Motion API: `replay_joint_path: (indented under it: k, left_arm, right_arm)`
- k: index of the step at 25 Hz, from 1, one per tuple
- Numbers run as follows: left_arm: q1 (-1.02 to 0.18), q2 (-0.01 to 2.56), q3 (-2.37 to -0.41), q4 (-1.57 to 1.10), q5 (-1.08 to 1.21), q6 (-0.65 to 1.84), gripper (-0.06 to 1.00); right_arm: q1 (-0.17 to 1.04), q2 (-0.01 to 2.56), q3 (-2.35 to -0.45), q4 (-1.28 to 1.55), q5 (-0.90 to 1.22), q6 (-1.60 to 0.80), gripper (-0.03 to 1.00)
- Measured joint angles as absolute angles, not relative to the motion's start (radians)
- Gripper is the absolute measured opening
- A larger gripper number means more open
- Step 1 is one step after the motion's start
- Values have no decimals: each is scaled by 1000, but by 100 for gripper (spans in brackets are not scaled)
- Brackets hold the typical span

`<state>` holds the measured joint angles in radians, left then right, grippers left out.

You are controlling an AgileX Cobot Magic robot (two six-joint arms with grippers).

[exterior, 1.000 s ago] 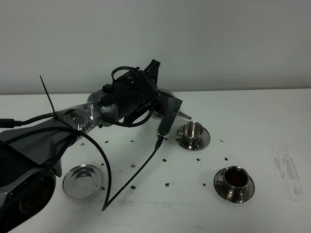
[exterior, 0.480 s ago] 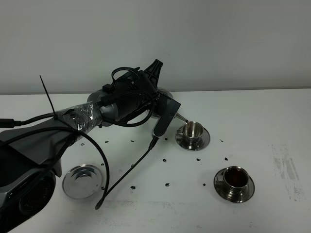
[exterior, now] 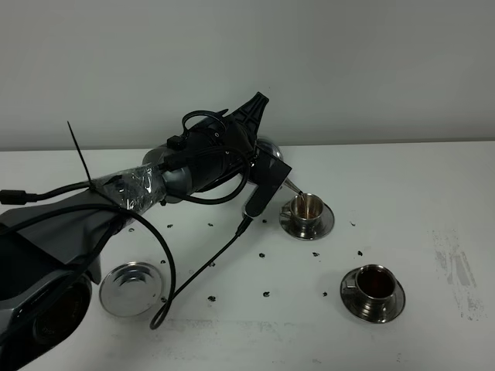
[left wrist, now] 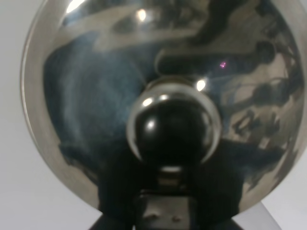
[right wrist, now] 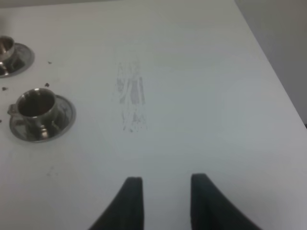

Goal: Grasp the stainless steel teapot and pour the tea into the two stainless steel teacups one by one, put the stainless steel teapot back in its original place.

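My left gripper (exterior: 259,164) is shut on the stainless steel teapot (exterior: 268,147) and holds it tilted in the air; the arm hides most of it. Its thin spout (exterior: 291,185) points down over the far teacup (exterior: 308,207), whose inside looks golden. In the left wrist view the teapot's lid and knob (left wrist: 172,127) fill the frame. The near teacup (exterior: 374,284) stands on its saucer with dark tea in it. My right gripper (right wrist: 165,201) is open and empty above bare table, to the right of both teacups (right wrist: 36,108) (right wrist: 5,48).
A flat round steel coaster (exterior: 133,287) lies at the front left. Dark specks (exterior: 265,294) are scattered over the white table (exterior: 433,193) between coaster and cups. A black cable (exterior: 205,270) hangs from the left arm down to the table. A scuffed patch (right wrist: 130,98) marks the table at the right.
The left arm has rolled further, tipping the teapot more, and the spout tip has come down over the far cup. The hanging cable has swung left. The cups have not moved.
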<state>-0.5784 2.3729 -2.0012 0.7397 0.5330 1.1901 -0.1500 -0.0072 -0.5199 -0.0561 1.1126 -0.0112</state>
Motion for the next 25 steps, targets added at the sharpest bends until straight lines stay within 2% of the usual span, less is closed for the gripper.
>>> replay_joint_path:
  k: [25]
  left_arm:
    - [-579, 2401, -2001, 847, 453, 1184, 21]
  right_arm:
    - [-150, -7, -520, -56, 1113, -11, 23]
